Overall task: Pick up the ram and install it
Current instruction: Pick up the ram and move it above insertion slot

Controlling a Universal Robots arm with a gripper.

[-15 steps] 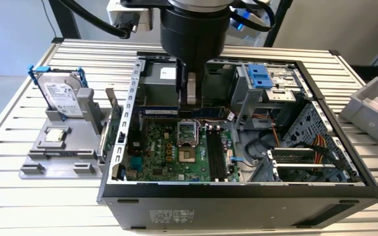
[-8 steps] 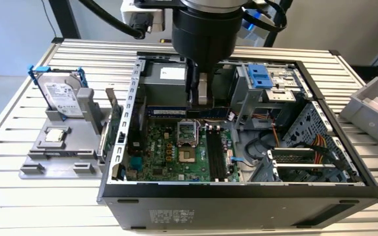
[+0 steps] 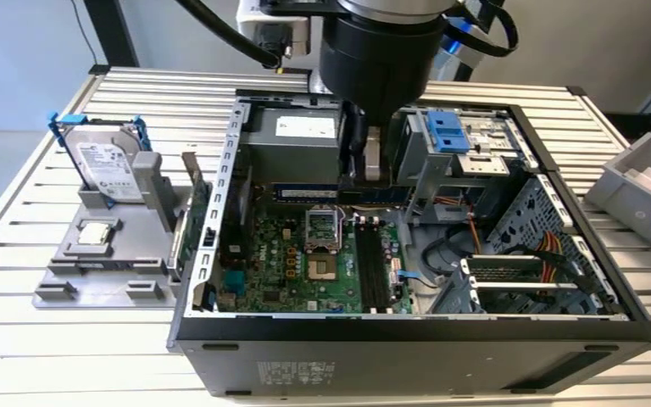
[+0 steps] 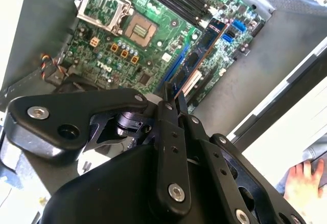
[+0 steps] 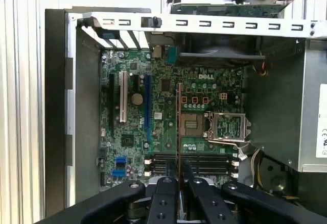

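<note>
The gripper (image 5: 179, 169) is clenched on the ram (image 5: 179, 127), its two fingers pinching the flat faces so the stick's thin edge faces the board below. This looks like the hold needed to press it into a socket. In the exterior view the ram (image 3: 308, 193) hangs within the open computer case (image 3: 416, 332), above the motherboard (image 3: 292, 263) and touching nothing, close to the power supply (image 3: 292, 140) at the back. It lies crosswise to the long black memory slots (image 3: 371, 270), so I judge it is not yet lined up for seating.

Room is tight. The power supply is just beside the ram, the drive cage (image 3: 450, 140) crowds in from the exterior view's right, and the case walls stand all round. The space straight above the slots looks open. A hard drive (image 3: 108, 165) stands in a holder on a grey plate, right beside the case. A person's hand (image 4: 301, 180) lies outside the case wall.
</note>
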